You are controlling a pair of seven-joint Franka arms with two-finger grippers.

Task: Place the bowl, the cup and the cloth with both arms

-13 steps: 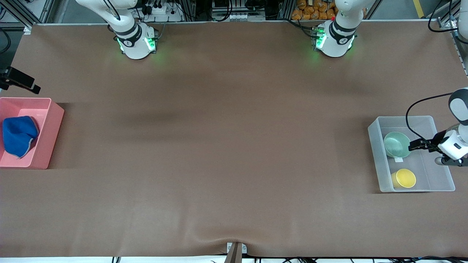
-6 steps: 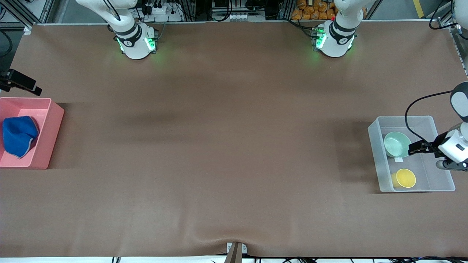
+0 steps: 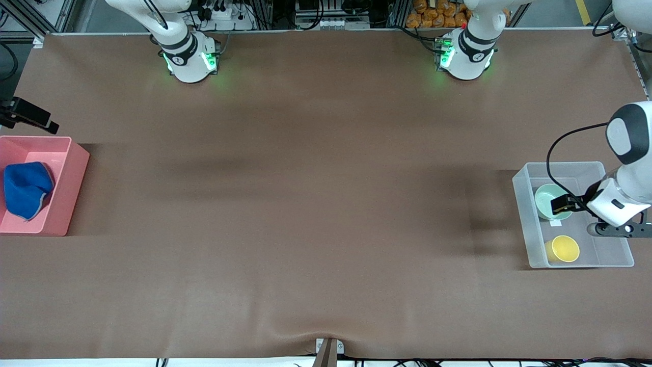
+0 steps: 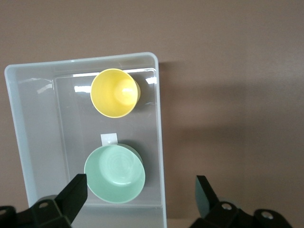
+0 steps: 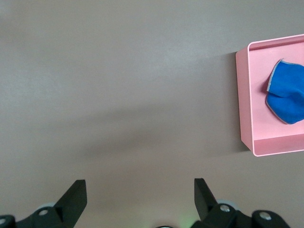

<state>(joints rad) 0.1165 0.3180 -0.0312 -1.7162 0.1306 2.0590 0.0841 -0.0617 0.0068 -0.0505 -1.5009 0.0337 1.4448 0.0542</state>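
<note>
The mint-green bowl [image 3: 544, 196] and the yellow cup [image 3: 564, 248] sit in a clear plastic bin [image 3: 520, 214] at the left arm's end of the table, the cup nearer the front camera. My left gripper [image 3: 560, 205] is open and empty over the bowl's edge. In the left wrist view my left gripper [image 4: 141, 179] straddles the bin [image 4: 38, 142] wall beside the bowl [image 4: 114, 173], with the cup [image 4: 115, 92] apart. The blue cloth [image 3: 23, 188] lies in a pink bin [image 3: 66, 193]. My right gripper [image 5: 138, 183] is open and empty, high over bare table, at the front view's left edge.
The right wrist view shows the pink bin [image 5: 244, 104] with the cloth [image 5: 287, 92] well off to one side. A small white label [image 4: 109, 138] lies on the clear bin's floor. In the front view my right gripper juts in near the pink bin. Brown table lies between the bins.
My left gripper has moved from the clear bin's outer side toward the table's middle and now overlaps the bowl. The bowl, cup and cloth have not moved.
</note>
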